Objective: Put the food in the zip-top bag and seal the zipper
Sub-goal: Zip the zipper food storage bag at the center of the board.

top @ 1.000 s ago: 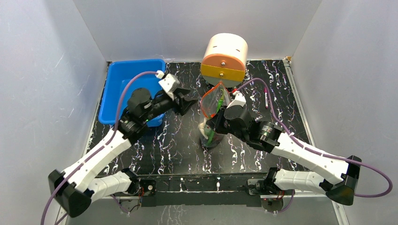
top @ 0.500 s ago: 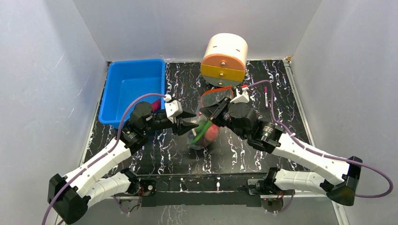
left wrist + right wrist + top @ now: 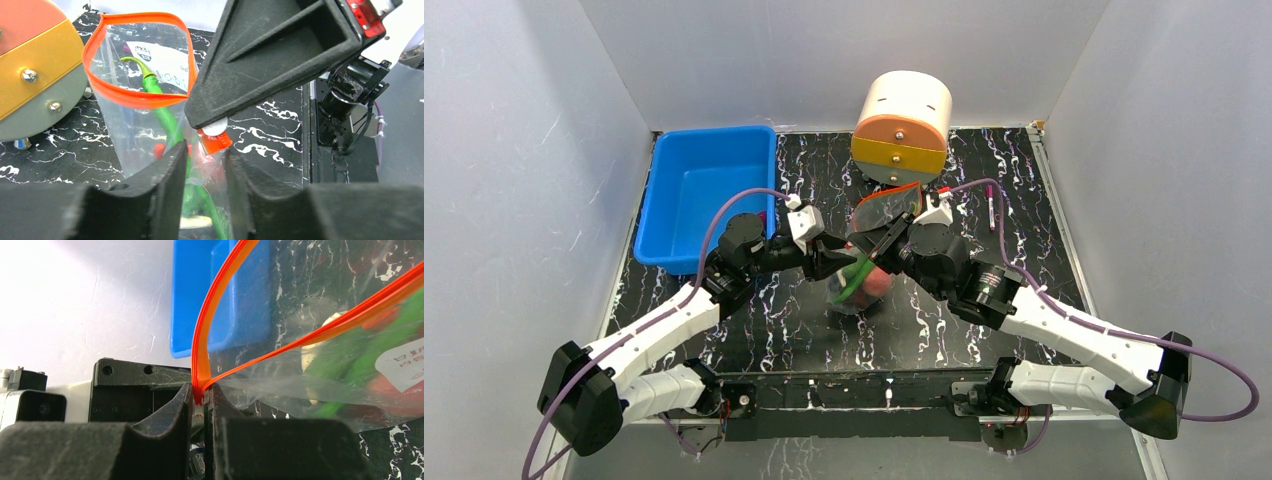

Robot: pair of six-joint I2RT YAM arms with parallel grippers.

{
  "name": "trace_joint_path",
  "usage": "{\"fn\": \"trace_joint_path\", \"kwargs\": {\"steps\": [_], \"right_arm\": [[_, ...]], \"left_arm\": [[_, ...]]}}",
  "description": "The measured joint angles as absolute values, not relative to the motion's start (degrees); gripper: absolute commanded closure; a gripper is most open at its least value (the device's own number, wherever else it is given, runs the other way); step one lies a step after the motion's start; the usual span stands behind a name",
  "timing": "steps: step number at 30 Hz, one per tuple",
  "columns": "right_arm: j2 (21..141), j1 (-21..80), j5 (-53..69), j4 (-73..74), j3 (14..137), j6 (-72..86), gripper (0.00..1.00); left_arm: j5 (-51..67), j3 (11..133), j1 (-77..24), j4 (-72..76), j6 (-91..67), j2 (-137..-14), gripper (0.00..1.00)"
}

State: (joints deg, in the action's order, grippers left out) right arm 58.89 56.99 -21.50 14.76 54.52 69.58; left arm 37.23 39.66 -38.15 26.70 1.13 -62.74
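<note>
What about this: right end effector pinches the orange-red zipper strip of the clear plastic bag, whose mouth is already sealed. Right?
No: the right end effector pinches the orange-red zipper strip of the clear plastic bag, but its mouth gapes open; left wrist view.

The left arm (image 3: 659, 325) and the right arm (image 3: 1074, 335) wear smooth white shells over their long links, with rounded black housings at the joints and angular black caps at the elbows. A thin purple cable (image 3: 714, 225) runs along the left one, and a second purple cable (image 3: 1229, 385) loops off the right. Each wrist carries a small white block (image 3: 804, 218). The left gripper (image 3: 206, 170) and the right gripper (image 3: 201, 402) have matte black, wedge-shaped fingers (image 3: 155, 200) with a grainy surface. Both arms stand on black bases (image 3: 736, 400).
</note>
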Motion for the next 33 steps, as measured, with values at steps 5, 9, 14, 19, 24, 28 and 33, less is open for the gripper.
{"fn": "trace_joint_path", "kwargs": {"steps": [5,9,14,19,24,28,33], "right_arm": [[58.15,56.99,-21.54,14.37,53.67,69.58,0.82],[57.01,57.01,-21.45,14.13,53.30,67.92,0.65],[53.34,57.01,-21.54,15.29,53.30,59.44,0.54],[48.21,56.99,-20.25,16.43,53.30,44.31,0.53],[46.30,56.99,-10.59,17.87,54.83,19.59,0.53],[48.64,56.99,-1.87,20.51,57.95,2.35,0.52],[50.06,56.99,8.69,22.63,58.43,-15.16,0.52]], "left_arm": [[37.30,39.66,-38.15,28.12,0.16,-64.12,1.00],[37.30,39.64,-38.26,27.62,0.82,-64.03,1.00],[37.52,38.72,-38.24,26.55,1.98,-62.63,1.00],[38.98,37.28,-38.26,25.98,3.01,-60.31,1.00],[41.54,37.28,-38.26,25.41,3.90,-60.03,1.00],[43.94,37.28,-38.26,25.23,4.14,-60.03,1.00],[45.95,37.26,-38.26,25.04,4.91,-59.40,1.00]]}}
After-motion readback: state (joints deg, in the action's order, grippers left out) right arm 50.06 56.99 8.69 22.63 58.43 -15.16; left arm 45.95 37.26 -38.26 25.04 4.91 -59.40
